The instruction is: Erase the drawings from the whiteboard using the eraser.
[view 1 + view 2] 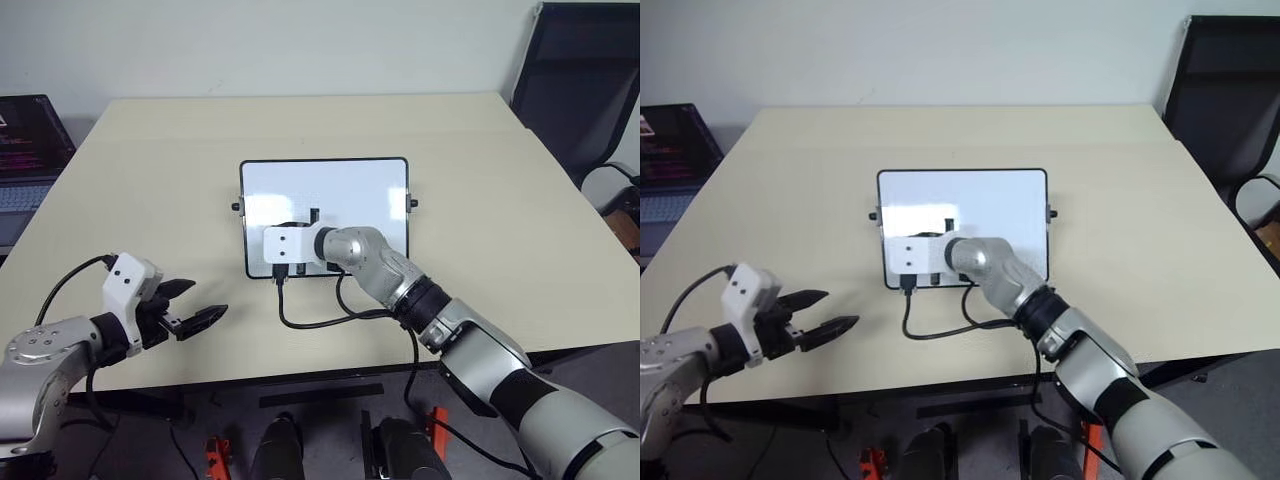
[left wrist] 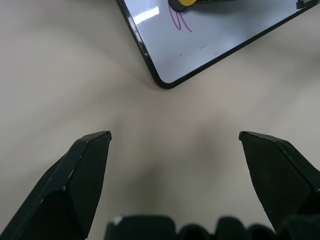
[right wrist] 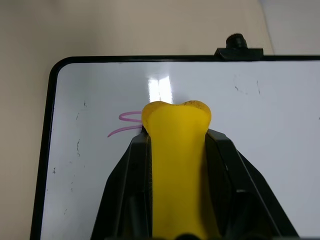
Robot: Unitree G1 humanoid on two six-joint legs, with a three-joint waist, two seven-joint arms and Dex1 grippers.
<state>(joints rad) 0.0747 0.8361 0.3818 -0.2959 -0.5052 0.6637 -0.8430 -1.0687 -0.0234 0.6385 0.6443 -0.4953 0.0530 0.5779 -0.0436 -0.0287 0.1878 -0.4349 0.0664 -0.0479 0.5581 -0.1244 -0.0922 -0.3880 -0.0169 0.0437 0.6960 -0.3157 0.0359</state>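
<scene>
The whiteboard [image 1: 345,188] lies flat in the middle of the table, black-framed with small knobs on its short sides. My right gripper [image 3: 176,136] is shut on the yellow eraser [image 3: 176,165], whose tip rests over the board's near left part. A thin pink drawing [image 3: 125,124] pokes out from under the eraser's tip; in the left wrist view the same drawing [image 2: 179,21] sits beside the eraser [image 2: 183,2]. My left gripper [image 1: 197,304] hovers open over the bare table, left of and nearer than the board, holding nothing.
A laptop [image 1: 28,150] stands at the table's far left edge. A black chair [image 1: 585,80] is behind the far right corner. A black cable [image 1: 310,322] loops on the table just in front of the board. Faint dark specks [image 3: 247,86] dot the board.
</scene>
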